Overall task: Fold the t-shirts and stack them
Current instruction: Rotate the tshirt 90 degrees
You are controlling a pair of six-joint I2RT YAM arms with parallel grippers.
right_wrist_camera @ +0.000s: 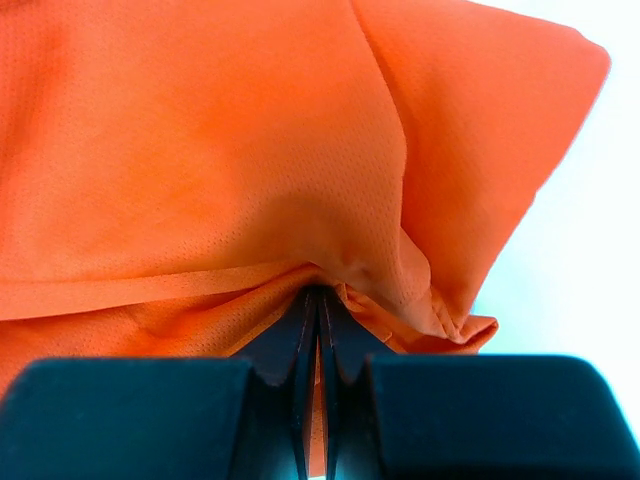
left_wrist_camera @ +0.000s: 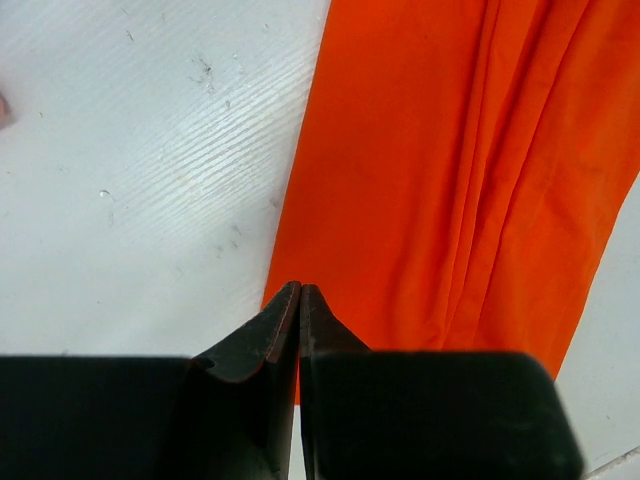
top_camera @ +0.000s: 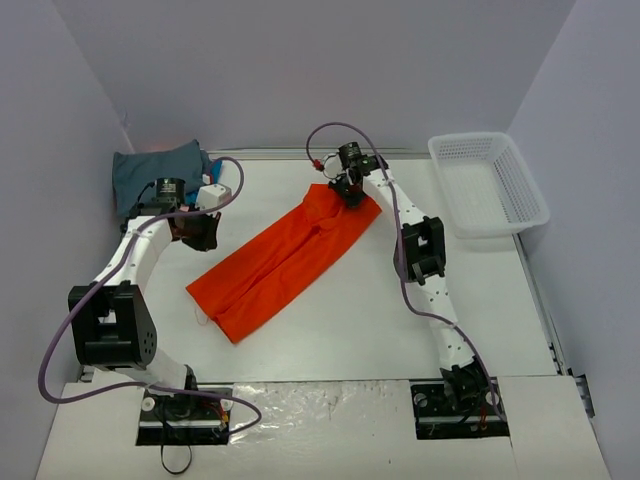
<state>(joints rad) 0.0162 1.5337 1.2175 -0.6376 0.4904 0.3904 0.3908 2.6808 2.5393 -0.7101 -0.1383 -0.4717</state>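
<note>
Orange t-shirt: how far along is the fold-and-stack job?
Done: a folded dark grey-teal t-shirt sits back left. In hand: the orange t-shirt lies as a long strip, right pincer shut on its far end. Left: fold it shorter, then stack it there.

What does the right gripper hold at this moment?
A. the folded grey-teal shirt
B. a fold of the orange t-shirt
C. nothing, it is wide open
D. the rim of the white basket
B: in the right wrist view, the right gripper is closed on a bunched fold of the orange t-shirt, and the cloth puckers toward its tips.
</note>
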